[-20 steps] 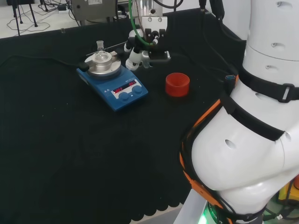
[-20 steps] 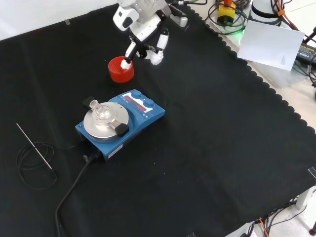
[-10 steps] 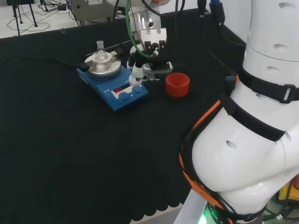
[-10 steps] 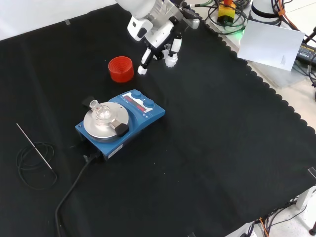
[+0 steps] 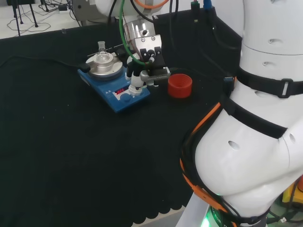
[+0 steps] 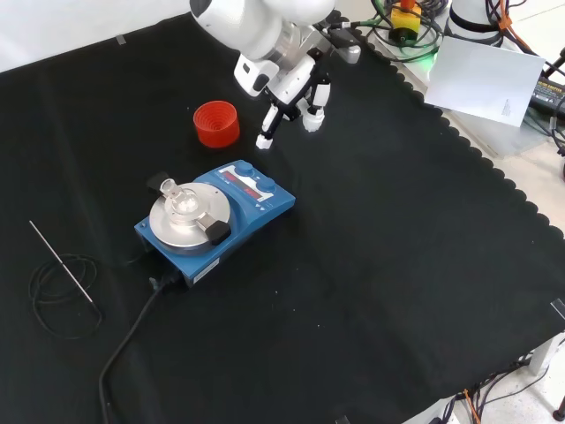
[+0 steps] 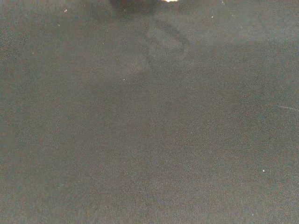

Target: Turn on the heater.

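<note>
Heater (image 6: pixel 216 221) sat near the middle of the tabletop (image 6: pixel 397 265), toward the far side, blue, with a small glass flask (image 6: pixel 181 198) on its plate. Its knobs (image 6: pixel 250 170) faced the hand (image 6: pixel 287 102), which hovered just past that front edge, beside the red ring (image 6: pixel 216 123). One finger (image 6: pixel 267 131) pointed down with the rest loosely bent, holding nothing. So I'd guess the hand needed to drop toward the knobs.

Head camera looked from behind the arm; front camera faced down opposite; both shared the heater (image 5: pixel 113 82); wrist camera hung close over cloth (image 7: pixel 149 140).
</note>
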